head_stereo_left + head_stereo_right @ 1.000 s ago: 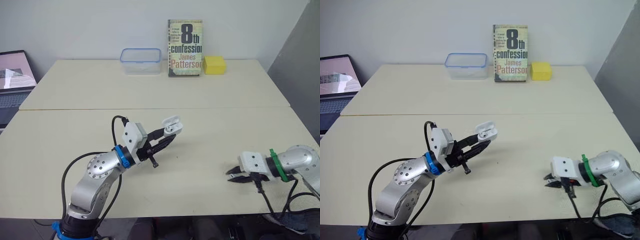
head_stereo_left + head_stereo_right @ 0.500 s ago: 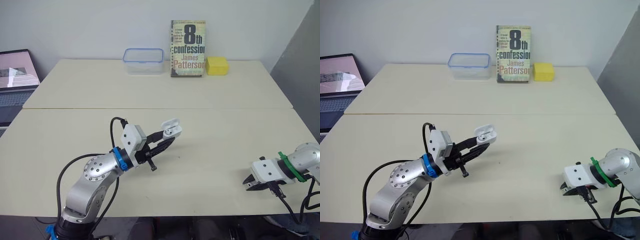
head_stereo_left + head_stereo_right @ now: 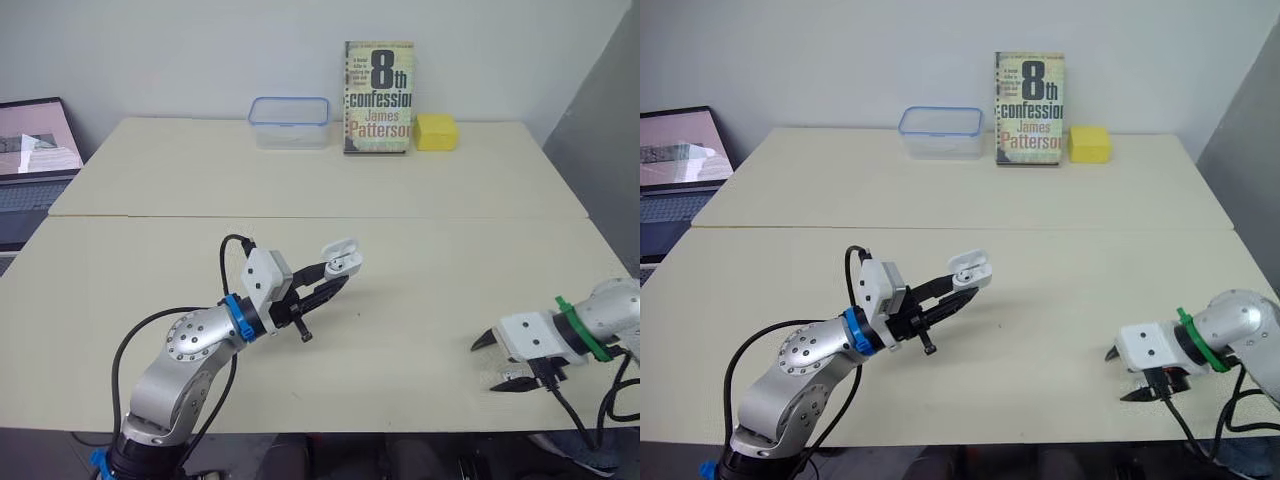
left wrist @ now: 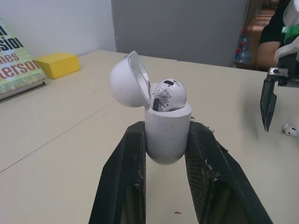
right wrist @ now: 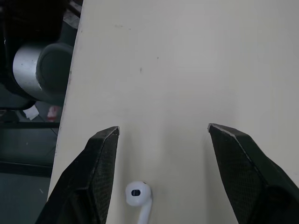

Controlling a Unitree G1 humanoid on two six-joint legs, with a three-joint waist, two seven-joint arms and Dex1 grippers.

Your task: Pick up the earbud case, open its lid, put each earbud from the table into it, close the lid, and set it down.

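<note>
Office-like room: pale desks (image 3: 450, 260), an open laptop (image 3: 30, 150), a paperback (image 3: 378, 97) against the wall.

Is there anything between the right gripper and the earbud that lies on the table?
Nothing visible does. The right gripper is open above the earbud, which lies on the bare table in line with the gap between its fingers. The left gripper holds the earbud case apart, lid open.
</note>
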